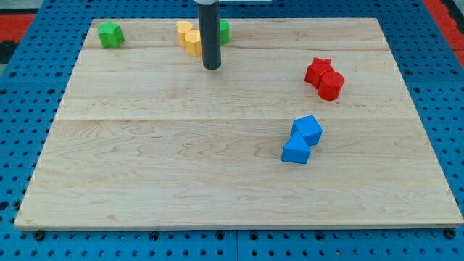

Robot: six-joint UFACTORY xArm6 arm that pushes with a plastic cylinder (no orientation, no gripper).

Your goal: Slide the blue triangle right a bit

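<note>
Dark rod, my tip (211,68) touching nothing, well apart from blue triangle (296,151).

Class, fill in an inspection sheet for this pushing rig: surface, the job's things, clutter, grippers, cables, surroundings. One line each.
Surface: pale wooden board, lying flat.
Job's things: blue triangle at the view's lower right, touching a blue cube just above it.
Clutter: red star and red cylinder touching at the view's right; yellow blocks at the top; green star at top left; green block partly hidden behind the rod.
Grippers: none; my tip is near the top, just right of the yellow blocks, far from the blue pair.
Cables: nothing seen.
Surroundings: blue perforated base, red mat at the corners.
</note>
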